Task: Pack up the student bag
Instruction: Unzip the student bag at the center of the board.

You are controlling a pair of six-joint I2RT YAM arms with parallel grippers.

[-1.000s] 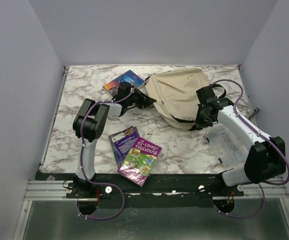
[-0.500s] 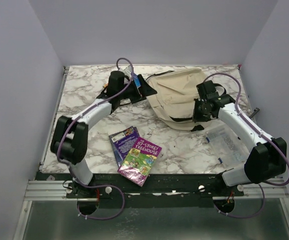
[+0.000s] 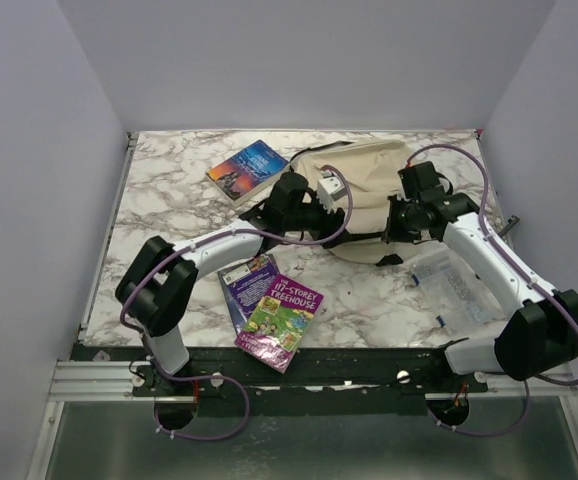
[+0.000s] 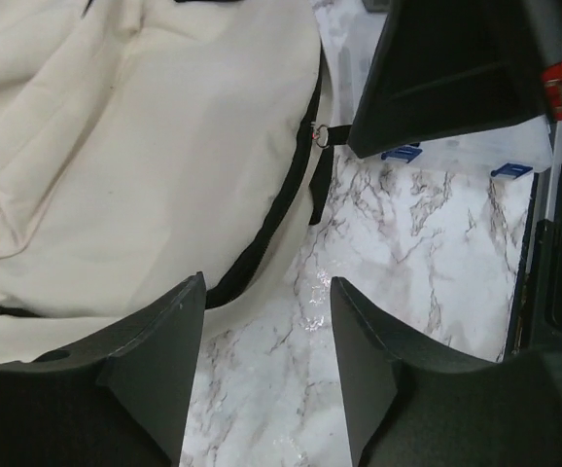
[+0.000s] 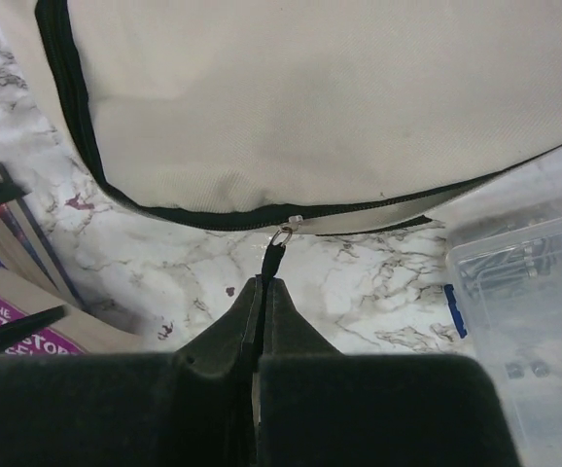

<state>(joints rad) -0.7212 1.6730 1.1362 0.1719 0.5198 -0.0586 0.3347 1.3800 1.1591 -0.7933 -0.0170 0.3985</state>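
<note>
R gripper (image 5: 261, 292) pinched backpack's (image 5: 339, 97) zipper pull (image 5: 274, 259); L gripper (image 4: 266, 297) jaws stood apart, empty, beside backpack.

My left arm (image 3: 219, 245) hides the 9 o'clock edge of the student bag (image 3: 374, 172). The tip of the zipper pull (image 5: 273, 259) vanishes, I think, inside my right end effector (image 5: 262, 284); the clear box (image 5: 526, 292) runs off at 3 o'clock.
</note>
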